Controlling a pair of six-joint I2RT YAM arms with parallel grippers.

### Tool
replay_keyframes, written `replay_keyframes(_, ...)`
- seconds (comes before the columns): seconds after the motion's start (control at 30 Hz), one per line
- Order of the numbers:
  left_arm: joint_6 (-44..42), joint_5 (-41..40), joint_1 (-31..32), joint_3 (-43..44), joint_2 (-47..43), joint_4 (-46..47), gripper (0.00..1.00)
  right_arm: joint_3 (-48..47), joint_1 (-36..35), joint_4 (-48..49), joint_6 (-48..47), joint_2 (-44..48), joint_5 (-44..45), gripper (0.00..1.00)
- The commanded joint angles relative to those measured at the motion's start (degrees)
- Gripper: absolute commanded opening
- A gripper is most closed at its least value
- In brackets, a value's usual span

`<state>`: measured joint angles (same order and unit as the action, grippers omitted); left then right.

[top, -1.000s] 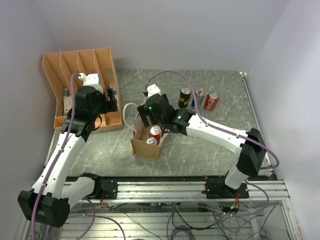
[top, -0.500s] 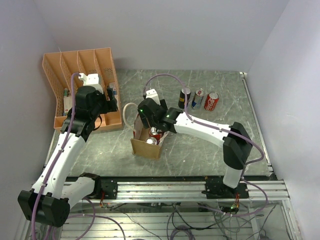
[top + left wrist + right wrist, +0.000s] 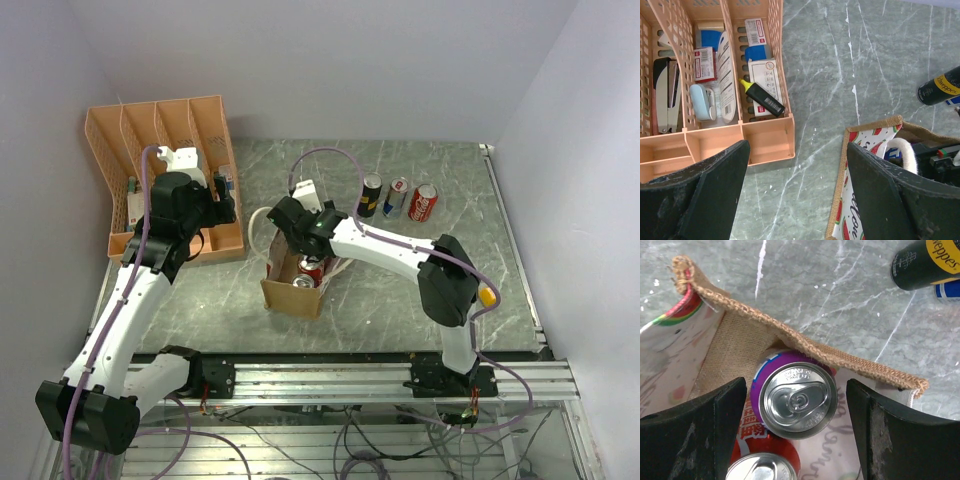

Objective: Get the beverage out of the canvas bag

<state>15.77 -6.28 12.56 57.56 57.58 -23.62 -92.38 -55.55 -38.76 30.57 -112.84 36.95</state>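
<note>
1. Three drinks are sitting upright inside the canvas bag: a purple can, a red can beside it and another can.
2. Right gripper is hovering over the bag's mouth, fingers spread wide either side of the purple can (gripping nothing).
3. Left gripper is hanging with fingers apart and empty, above the table between the orange file rack and the bag.
</note>
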Motion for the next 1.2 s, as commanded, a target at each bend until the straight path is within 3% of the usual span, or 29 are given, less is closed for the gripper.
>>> replay_keyframes(0.0,0.6,1.43,-0.52,0.45,-0.67,1.27,0.89,-2.27,0.77,-4.31,3.02,-1.76,3.65,0.81)
replay_keyframes(0.7,0.53,1.57,-0.52,0.39,-0.49,1.3,0.89,-0.42,5.54,-0.1,3.27,-8.72,-8.13,0.77)
replay_keyframes(0.73,0.5,1.62,-0.52,0.36,-0.49,1.37,0.89,-0.43,5.54,-0.06,3.27,-8.79,-8.4,0.75)
replay_keyframes(0.83,0.5,1.81,-0.5,0.36,-0.29,1.43,0.89,-0.29,5.54,0.68,2.42,-8.26,-10.02,0.56)
replay_keyframes(0.93,0.5,1.98,-0.52,0.37,-0.14,1.4,0.89,-0.6,5.46,0.82,1.99,-6.38,-9.97,0.53)
replay_keyframes(1.17,0.43,2.16,-0.51,0.33,0.01,1.53,0.89,-1.83,5.54,2.65,-0.34,2.02,-9.1,0.29)
